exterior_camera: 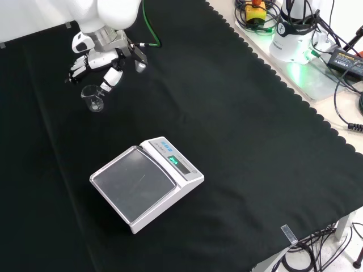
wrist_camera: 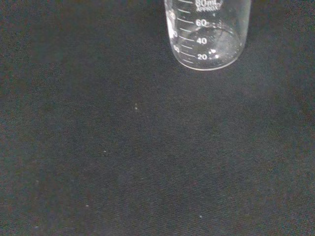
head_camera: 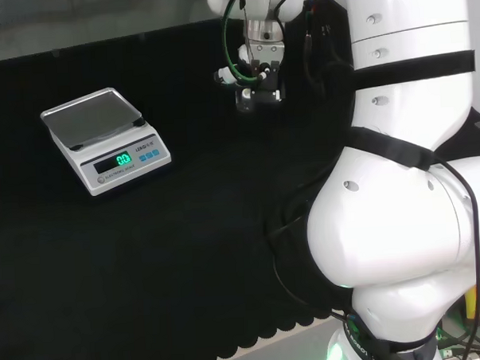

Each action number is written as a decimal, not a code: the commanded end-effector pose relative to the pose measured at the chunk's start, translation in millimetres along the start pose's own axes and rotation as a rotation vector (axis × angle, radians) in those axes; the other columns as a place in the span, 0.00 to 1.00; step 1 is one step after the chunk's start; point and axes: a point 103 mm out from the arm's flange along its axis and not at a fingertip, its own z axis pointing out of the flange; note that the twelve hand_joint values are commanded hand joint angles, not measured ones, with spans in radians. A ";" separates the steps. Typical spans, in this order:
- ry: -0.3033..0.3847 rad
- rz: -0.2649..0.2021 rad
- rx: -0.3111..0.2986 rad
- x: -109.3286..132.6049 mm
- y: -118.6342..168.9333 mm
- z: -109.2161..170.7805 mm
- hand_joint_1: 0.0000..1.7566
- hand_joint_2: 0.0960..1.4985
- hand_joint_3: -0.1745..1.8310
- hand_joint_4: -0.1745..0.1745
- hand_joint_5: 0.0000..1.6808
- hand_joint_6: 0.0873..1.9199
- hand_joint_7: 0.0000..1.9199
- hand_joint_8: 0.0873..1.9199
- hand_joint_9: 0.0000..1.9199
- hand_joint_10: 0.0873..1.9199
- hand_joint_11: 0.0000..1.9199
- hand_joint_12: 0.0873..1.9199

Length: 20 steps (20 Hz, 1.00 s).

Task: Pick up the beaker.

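Note:
A small clear glass beaker (exterior_camera: 92, 98) stands upright on the black cloth at the upper left of the front view. In the wrist view the beaker (wrist_camera: 207, 35) is close, printed with white graduation marks, and looks empty. The black and white hand (exterior_camera: 101, 61) hangs just beyond and slightly above the beaker, its fingers (exterior_camera: 111, 79) spread and relaxed, pointing down toward the rim without closing on it. From the head camera the hand (head_camera: 256, 85) sits at the far side of the cloth, left of the arm's white links.
A white digital scale (exterior_camera: 146, 184) with a square steel pan stands mid-cloth; in the head view the scale (head_camera: 104, 138) is at the left. Beyond the cloth's scalloped edge (exterior_camera: 266, 65) lie cables and the arm's base.

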 end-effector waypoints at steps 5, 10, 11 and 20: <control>0.018 0.020 0.038 -20.1 9.0 12.8 0.19 0.69 0.02 0.44 0.14 0.00 0.01 0.40 0.10 0.44 0.07 0.78; 0.043 0.015 0.063 -23.2 13.5 24.7 0.19 0.69 0.02 0.45 0.14 0.00 0.01 0.40 0.10 0.45 0.07 0.79; 0.045 0.015 0.065 -23.4 14.3 26.4 0.19 0.68 0.02 0.45 0.14 0.00 0.01 0.40 0.10 0.45 0.07 0.79; 0.071 0.000 0.039 -25.9 19.4 40.3 0.20 0.68 0.02 0.43 0.16 0.00 0.04 0.41 0.12 0.45 0.09 0.79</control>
